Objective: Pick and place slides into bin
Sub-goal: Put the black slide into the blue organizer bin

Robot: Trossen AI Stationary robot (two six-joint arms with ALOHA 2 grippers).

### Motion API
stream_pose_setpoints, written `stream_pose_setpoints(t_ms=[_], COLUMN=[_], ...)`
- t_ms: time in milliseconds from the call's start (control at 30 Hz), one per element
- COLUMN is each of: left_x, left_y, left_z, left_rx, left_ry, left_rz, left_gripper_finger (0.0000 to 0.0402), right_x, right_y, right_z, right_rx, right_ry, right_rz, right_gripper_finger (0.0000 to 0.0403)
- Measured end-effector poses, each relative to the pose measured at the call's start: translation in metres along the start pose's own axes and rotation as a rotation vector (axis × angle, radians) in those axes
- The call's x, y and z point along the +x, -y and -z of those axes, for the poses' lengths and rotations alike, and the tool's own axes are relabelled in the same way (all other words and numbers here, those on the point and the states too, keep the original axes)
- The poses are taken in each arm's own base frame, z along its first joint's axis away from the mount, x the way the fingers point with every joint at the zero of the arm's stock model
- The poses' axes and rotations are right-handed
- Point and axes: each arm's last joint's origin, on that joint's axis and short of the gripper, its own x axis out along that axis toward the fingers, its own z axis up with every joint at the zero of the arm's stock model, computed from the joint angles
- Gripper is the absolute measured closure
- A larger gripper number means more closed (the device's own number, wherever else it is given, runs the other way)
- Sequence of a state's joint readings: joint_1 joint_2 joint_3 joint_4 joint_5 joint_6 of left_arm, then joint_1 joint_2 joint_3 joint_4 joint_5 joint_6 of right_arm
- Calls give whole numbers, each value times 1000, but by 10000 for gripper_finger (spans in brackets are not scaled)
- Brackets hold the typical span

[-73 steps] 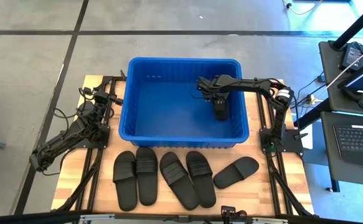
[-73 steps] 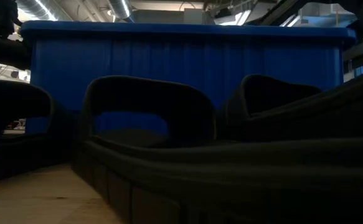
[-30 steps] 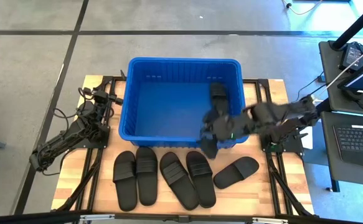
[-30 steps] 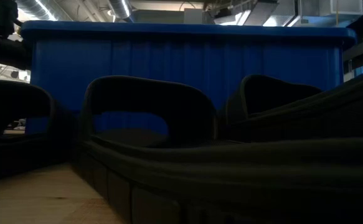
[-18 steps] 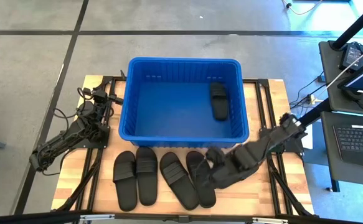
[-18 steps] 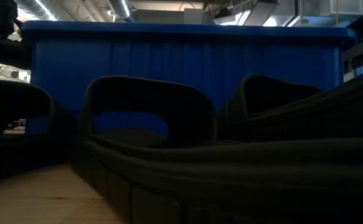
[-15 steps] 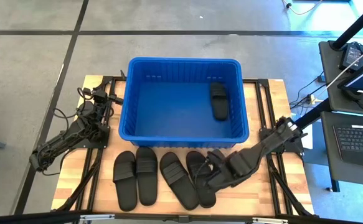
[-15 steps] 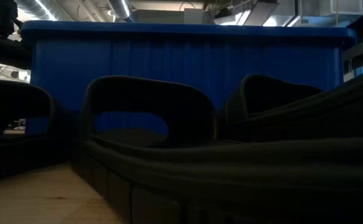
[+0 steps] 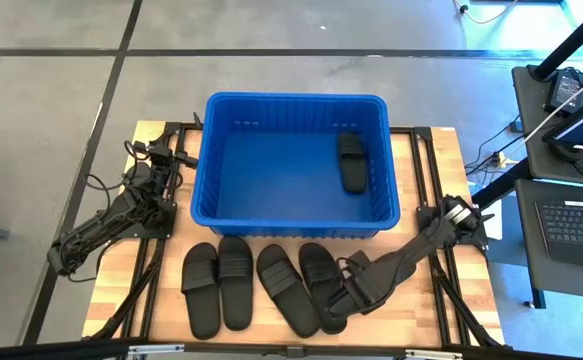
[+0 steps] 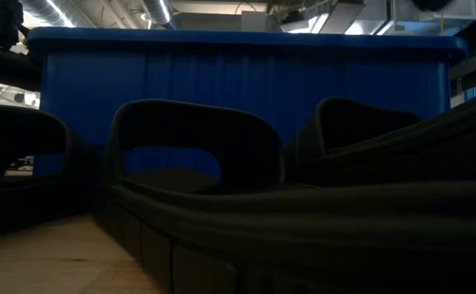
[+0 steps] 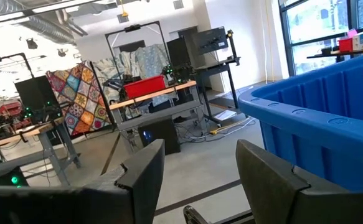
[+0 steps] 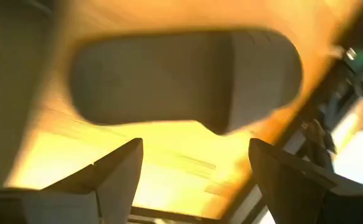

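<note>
Right end effector (image 9: pixel 339 308), fingers spread and empty, hung over the matte black slide sandals (image 9: pixel 271 285) at 6 o'clock on the wooden table (image 9: pixel 416 305). One sandal lay in the big bright blue plastic bin (image 9: pixel 221 200), 2 o'clock corner. Risk: fingers straddling two touching sandals, dragging the neighbour. Left end effector (image 11: pixel 193 180) parked at 9 o'clock, fingers apart.

My two arms, left arm (image 9: pixel 111 225) and right arm (image 9: pixel 411 255), are dark and slim-jointed, with thin black cables looping off them; my left wrist's fingers (image 11: pixel 268 180) are flat, angular, matte dark grey.
</note>
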State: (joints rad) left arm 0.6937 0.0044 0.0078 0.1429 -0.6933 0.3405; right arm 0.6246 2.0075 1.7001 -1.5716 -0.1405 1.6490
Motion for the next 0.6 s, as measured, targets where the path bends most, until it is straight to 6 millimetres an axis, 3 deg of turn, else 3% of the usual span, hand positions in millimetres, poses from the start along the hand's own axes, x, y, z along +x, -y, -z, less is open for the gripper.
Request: stream_pose_setpoints(t_ms=[600], left_x=[0], left_y=[0], left_z=[0], left_rx=[1], left_ry=[0], left_rz=[0], left_gripper_finger=[207], right_x=[78], right_y=[21], right_z=[-11], right_rx=[40], right_ry=[-6], right_rz=[295], right_gripper_finger=[111])
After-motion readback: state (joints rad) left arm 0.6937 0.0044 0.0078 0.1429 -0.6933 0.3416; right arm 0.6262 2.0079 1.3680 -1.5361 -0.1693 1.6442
